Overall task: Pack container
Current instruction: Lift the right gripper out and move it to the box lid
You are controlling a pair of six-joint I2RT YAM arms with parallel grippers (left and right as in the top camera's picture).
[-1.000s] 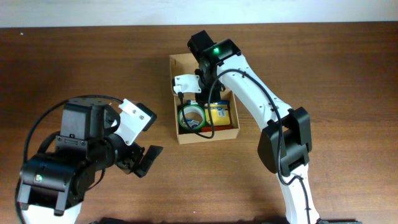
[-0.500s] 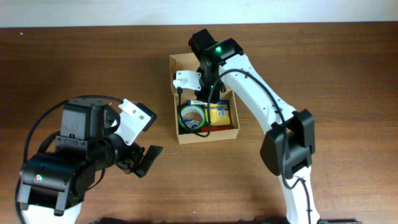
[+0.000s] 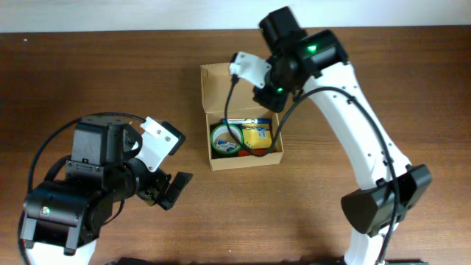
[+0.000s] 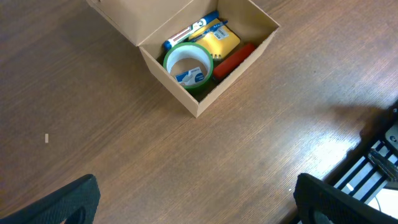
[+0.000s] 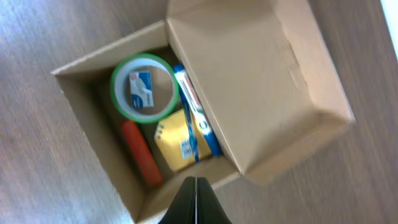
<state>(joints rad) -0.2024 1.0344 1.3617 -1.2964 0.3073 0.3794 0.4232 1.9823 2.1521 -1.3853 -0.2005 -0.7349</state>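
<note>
Overhead: container [image 3: 246,163] at mid-desk [image 3: 88,66], flap lid [image 3: 221,88] open on its far side. Right pincer [image 3: 265,97] is over the far right part, left pincer [image 3: 168,191] well apart at near left. Left wrist: jaws spread fully, nothing between them. Green tape roll [image 4: 188,62], yellow notepad [image 4: 222,42] and red marker [image 4: 235,59] lie inside. Right wrist: tips closed tight, empty, above the container's rim. Risk: pushing the lid unbraced would likely skid the box. The blue pen [image 5: 198,134] near the hinge may jam the flap.
</note>
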